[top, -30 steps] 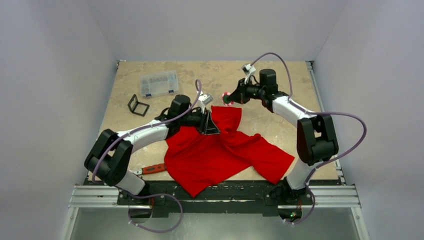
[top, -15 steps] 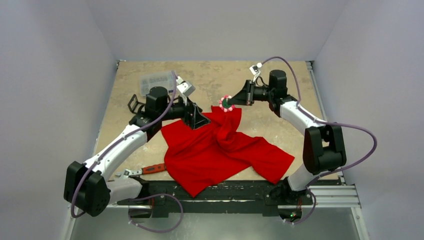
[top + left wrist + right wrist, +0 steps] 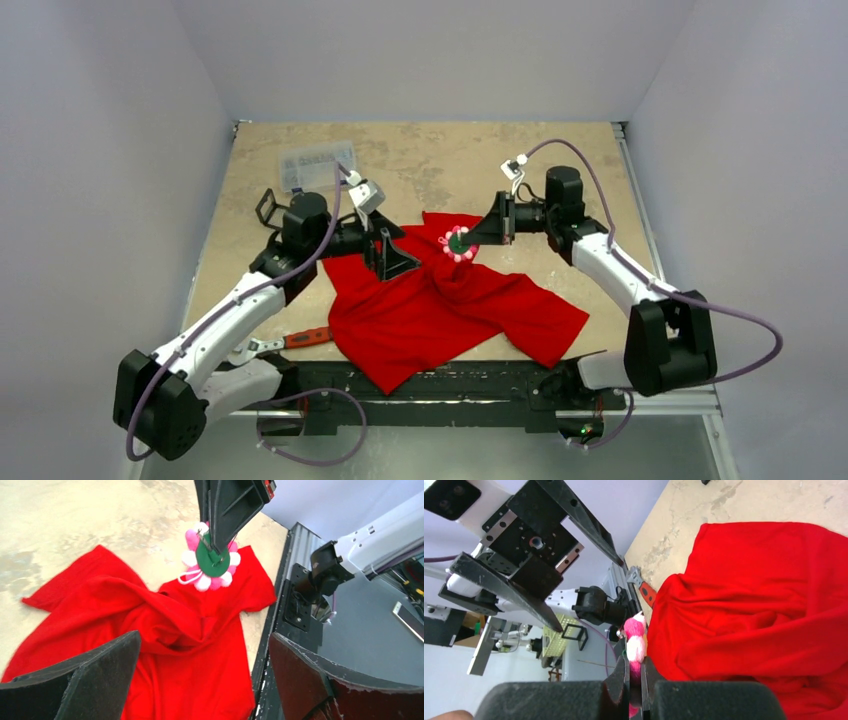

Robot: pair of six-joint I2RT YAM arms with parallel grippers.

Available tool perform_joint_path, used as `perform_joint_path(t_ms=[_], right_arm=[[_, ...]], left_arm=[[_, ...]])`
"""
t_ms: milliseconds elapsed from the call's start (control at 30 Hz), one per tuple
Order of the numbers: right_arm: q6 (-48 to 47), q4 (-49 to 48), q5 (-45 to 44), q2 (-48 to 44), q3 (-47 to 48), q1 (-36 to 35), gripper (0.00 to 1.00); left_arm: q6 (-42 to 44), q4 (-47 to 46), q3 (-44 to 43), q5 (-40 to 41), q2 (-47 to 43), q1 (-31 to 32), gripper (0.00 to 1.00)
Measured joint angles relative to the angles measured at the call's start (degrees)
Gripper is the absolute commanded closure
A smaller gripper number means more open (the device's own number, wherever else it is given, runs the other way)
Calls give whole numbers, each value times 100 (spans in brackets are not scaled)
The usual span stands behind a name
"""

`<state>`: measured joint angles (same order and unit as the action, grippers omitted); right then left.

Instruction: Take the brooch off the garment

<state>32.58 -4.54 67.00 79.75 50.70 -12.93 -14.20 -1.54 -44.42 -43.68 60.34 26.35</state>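
The garment is a red T-shirt lying crumpled on the table, also seen in the left wrist view and the right wrist view. My right gripper is shut on the brooch, a pink and white flower with a green back. It holds the brooch in the air above the shirt's far part, apart from the cloth. My left gripper hovers open over the shirt's left part, holding nothing.
A red-handled wrench lies by the shirt's near left edge. A clear plastic box and a small black frame sit at the far left. The table's near edge has a black metal rail.
My left gripper has opened, let go of the shirt and drawn back to the left; the lifted cloth has dropped. My right gripper has carried the brooch nearer, over the shirt.
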Motion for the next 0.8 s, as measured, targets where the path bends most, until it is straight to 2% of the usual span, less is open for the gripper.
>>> perform_joint_path(t_ms=[233,433,700,800], right_arm=[[376,-286,-11,-490,-595,-140,100],[332,-232,-55,-562,-595,-138,100],[87,-4,-173,-603,-549,-179,100],[-90,227,-256,-643,-474,-229,100]], left_arm=[[-173,-890,256,605,476,970,0],[-450,-1663,286,850,907,1086,0],[-531,-2210,284,966,1084,1423,0],[-645,-2240,236,1091,1276,1471,5]])
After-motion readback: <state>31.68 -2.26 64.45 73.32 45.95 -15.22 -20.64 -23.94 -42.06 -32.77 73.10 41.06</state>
